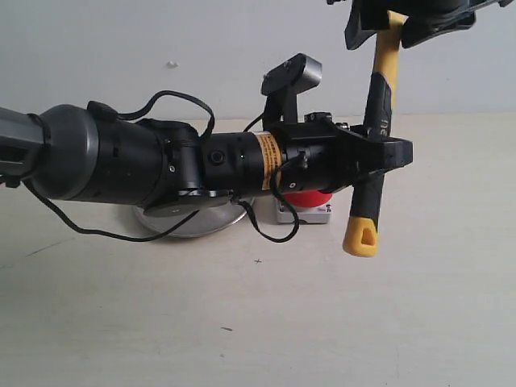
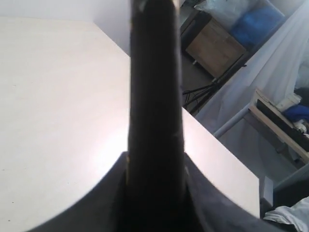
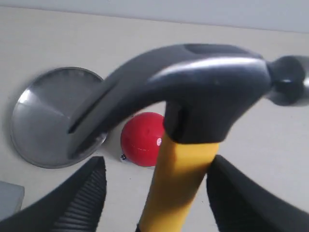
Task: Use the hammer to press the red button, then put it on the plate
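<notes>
The head-heavy hammer (image 1: 379,121), held nearly upright with its head at twelve o'clock, could swivel or slip, as only the left fingers (image 1: 401,153) were clamped on its black handle; the right fingers (image 3: 84,198) were spread either side of the yellow neck. The left arm (image 1: 121,157) was stretched level above the button (image 1: 306,199), the plate (image 1: 189,219) at the button's nine o'clock.

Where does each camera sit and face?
Exterior: off the arms, looking down at the table; left claw and right claw at the hammer.
Left wrist: left arm, looking along the hammer handle across the table; fingers show.
Right wrist: right arm, looking down at red button and plate; fingers show.
Exterior and right wrist share hammer, red button, plate.
</notes>
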Action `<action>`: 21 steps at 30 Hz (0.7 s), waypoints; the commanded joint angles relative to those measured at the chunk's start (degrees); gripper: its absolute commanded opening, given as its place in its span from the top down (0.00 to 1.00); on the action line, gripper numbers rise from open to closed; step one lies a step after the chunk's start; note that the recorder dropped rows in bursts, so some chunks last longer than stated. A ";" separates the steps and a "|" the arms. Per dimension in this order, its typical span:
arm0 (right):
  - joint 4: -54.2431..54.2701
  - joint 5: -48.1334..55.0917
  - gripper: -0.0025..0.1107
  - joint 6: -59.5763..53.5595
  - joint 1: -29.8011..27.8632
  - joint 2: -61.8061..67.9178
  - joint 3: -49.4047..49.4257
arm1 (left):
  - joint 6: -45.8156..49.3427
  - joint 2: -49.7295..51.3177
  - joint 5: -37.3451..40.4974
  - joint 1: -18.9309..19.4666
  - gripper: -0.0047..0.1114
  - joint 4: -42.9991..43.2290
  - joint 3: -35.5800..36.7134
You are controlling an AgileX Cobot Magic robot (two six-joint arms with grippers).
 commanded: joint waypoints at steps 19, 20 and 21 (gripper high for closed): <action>4.20 -20.70 0.53 -2.61 0.01 -45.72 37.70 | 0.32 -15.90 31.10 2.57 0.96 12.93 6.95; 4.35 -22.75 0.55 -2.62 0.01 -47.85 41.05 | 0.32 -16.46 31.92 2.57 0.96 13.45 7.83; 4.35 -25.27 0.58 -2.62 0.01 -49.88 44.40 | 0.32 -17.02 32.05 2.57 0.96 13.45 9.05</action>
